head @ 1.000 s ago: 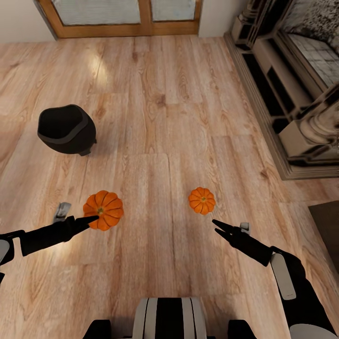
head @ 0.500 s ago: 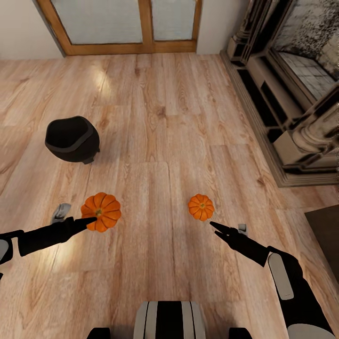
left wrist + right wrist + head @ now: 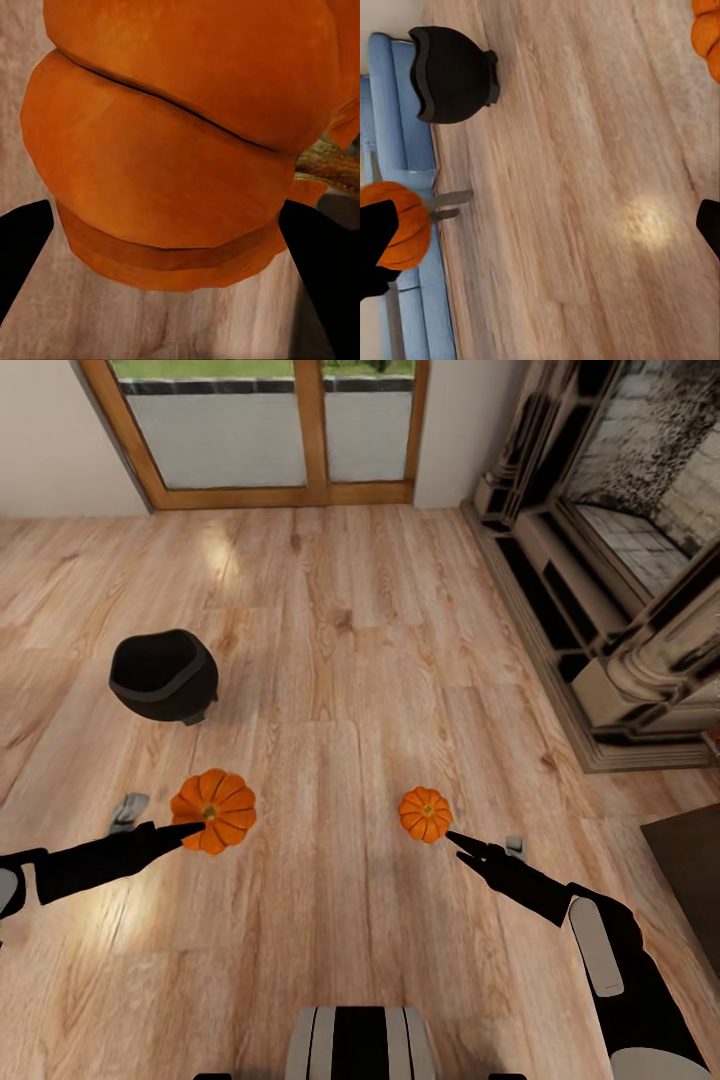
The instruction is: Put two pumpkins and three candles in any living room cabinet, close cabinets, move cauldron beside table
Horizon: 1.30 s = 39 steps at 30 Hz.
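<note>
Two pumpkins, only the smaller on the wood-plank floor: larger pumpkin lower left of the head frame, smaller pumpkin just right of centre, well apart. Cauldron upper left, beyond the larger one. Left tool at the larger pumpkin's near side, closed on it, one finger either side of the body in the left wrist frame, holding it up. Right tool just short of the smaller pumpkin, parted, holding nothing. Probably light, rigid and smooth-skinned, ribbed and rounded, so liable to roll or squirt out; best taken across the widest girth, fingers seated in opposite grooves, stem left alone.
</note>
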Available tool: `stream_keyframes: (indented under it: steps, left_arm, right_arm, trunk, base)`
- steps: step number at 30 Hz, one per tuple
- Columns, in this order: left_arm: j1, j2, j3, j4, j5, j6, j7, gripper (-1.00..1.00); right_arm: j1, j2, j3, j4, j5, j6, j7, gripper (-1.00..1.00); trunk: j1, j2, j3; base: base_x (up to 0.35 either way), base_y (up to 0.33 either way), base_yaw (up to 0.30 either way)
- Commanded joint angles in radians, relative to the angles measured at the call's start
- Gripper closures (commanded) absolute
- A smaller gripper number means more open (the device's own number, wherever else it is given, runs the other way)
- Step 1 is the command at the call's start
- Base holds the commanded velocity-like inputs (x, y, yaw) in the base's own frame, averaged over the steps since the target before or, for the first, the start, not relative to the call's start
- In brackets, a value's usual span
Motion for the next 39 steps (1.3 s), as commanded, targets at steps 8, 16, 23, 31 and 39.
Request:
stream_keyframes:
  steps: [8,16,23,31,39]
  left_arm:
    - [0.024,0.029,0.091,0.001,-0.021,0.004,-0.047,1.0]
    - [0.06,0.033,0.242,0.0,-0.173,0.004,-0.007,1.0]
    - [0.072,0.028,0.275,0.0,-0.201,0.004,0.026,1.0]
    - [0.072,0.016,0.279,0.0,-0.204,-0.019,0.316,1.0]
    - [0.086,0.012,0.245,0.001,-0.264,-0.338,0.388,1.0]
  right_arm:
    - [0.0,-0.001,-0.001,0.0,0.001,0.005,0.003,-1.0]
    - [0.0,-0.004,-0.001,0.0,0.0,0.006,0.005,-1.0]
    - [0.0,-0.005,-0.001,0.0,0.0,0.006,0.005,-1.0]
    - [0.0,-0.006,-0.001,0.002,0.0,0.006,0.005,-1.0]
    - [0.0,-0.008,-0.002,0.03,0.0,0.006,0.005,-1.0]
  trunk:
    - [-0.004,0.002,0.03]
    - [-0.007,0.004,0.061]
    - [-0.01,0.005,0.088]
    - [-0.013,0.006,0.108]
    - [-0.013,0.006,0.108]
  base:
    - [0.0,0.0,0.0]
    - [0.0,0.0,0.0]
    - [0.0,0.0,0.0]
    - [0.0,0.0,0.0]
    - [0.0,0.0,0.0]
